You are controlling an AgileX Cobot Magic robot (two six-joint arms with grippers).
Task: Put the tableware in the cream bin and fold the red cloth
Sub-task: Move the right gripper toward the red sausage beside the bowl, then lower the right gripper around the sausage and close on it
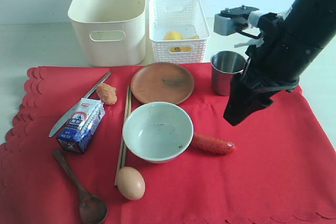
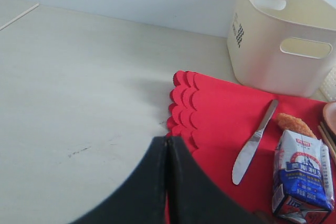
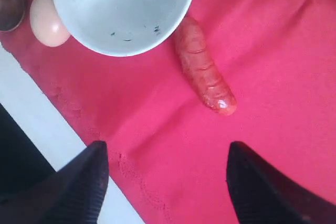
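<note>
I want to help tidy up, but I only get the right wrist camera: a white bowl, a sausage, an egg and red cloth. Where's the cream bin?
Observer: The cream bin stands behind the red cloth, left of a white lattice basket in the exterior view.
Operator: Is there a cup anywhere?
Observer: Yes, a steel cup stands upright on the cloth, close to the right gripper.
Operator: What's the other gripper doing?
Observer: The left gripper is shut with nothing between its fingers, by the cloth's scalloped edge, not far from the knife.
</note>
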